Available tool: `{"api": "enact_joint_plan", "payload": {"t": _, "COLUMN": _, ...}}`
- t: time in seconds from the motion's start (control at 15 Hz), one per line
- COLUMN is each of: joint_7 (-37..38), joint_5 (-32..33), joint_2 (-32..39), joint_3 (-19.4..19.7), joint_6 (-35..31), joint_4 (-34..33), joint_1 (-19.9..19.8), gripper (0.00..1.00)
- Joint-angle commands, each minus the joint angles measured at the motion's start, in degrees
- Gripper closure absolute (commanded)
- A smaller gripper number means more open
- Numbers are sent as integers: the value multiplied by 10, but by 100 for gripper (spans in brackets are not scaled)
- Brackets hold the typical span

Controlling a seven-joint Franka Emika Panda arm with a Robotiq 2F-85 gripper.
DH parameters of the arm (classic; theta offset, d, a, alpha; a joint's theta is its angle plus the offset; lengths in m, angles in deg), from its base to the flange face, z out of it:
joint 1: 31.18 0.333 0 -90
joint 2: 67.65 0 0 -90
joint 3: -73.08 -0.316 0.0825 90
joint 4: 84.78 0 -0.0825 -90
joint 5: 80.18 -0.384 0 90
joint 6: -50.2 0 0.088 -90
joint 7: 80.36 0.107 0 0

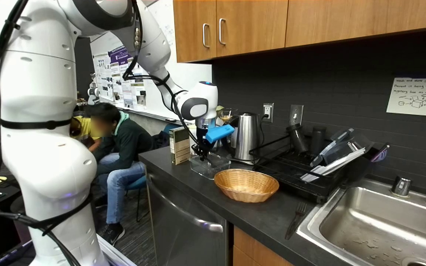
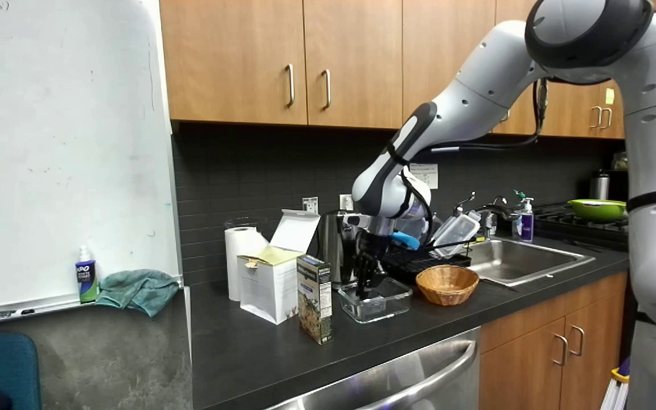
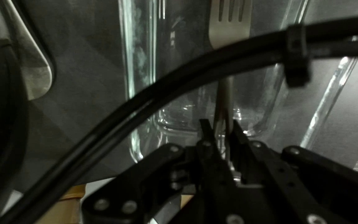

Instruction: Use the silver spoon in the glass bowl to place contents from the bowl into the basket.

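Dark surface (image 2: pixel 248 353) carries the glass bowl (image 2: pixel 385 310), probably weighty and breakable. The jaws pinch a metal fork (image 3: pixel 225 90) by its handle, tines over or inside the bowl. Fork likely light, stiff, slick; firm mid-handle hold advised.

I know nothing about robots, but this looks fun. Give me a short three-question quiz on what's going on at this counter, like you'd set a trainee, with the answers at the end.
1. What utensil does the gripper hold in the wrist view?
2. True or false: the wicker basket stands between the glass container and the sink.
3. Fill in: between the steel kettle and the sink stands a black ____.

Key: 1. a fork; 2. true; 3. dish rack.
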Motion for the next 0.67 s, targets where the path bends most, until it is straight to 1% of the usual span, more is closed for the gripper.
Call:
{"api": "enact_joint_plan", "payload": {"t": 0.0, "joint_7": 28, "joint_5": 24, "joint_2": -21, "joint_3": 0, "joint_6": 21, "joint_4": -3, "joint_1": -2, "gripper": 96}}
{"api": "enact_joint_plan", "payload": {"t": 0.6, "joint_7": 62, "joint_5": 47, "joint_2": -39, "joint_3": 2, "joint_6": 59, "joint_4": -19, "joint_1": 2, "gripper": 96}}
